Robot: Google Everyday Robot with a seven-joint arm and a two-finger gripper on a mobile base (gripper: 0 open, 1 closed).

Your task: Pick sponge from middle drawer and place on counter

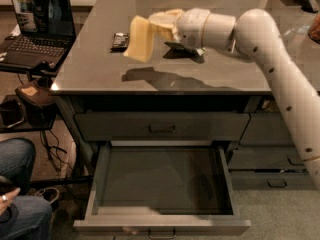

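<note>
My cream gripper (152, 26) reaches in from the right and is shut on the pale yellow sponge (138, 39). It holds the sponge hanging above the front left part of the grey counter (95, 74), and the sponge's shadow lies on the counter just below. The middle drawer (162, 184) stands pulled open under the counter, and its flat dark interior is bare. The green snack bag is mostly hidden behind my wrist.
A small dark object (120, 40) lies on the counter left of the sponge. A closed top drawer (161, 126) sits above the open one. An open laptop (37, 26) stands on a side table at left. A person's knees (17, 194) are at the lower left.
</note>
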